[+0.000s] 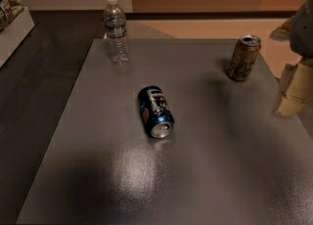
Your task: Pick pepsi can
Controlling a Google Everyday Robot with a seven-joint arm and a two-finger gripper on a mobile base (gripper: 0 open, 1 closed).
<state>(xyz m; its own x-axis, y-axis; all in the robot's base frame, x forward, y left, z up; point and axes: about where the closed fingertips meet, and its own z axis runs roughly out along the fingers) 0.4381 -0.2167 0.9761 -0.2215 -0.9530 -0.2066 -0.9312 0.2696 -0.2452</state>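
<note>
The pepsi can (pixel 155 110) is dark blue with red and white marks. It lies on its side near the middle of the grey table (pixel 98 170), with one silver end turned toward the camera. My gripper (pixel 293 89) shows as pale blocks at the right edge of the camera view, over the table's right side. It is far to the right of the can and does not touch it. Part of the arm is cut off by the frame edge.
A tan/gold can (pixel 243 57) stands upright at the table's back right, close to my gripper. A clear plastic water bottle (pixel 116 31) stands at the back left. A white box (pixel 12 28) sits off the table at far left. Dark floor lies left.
</note>
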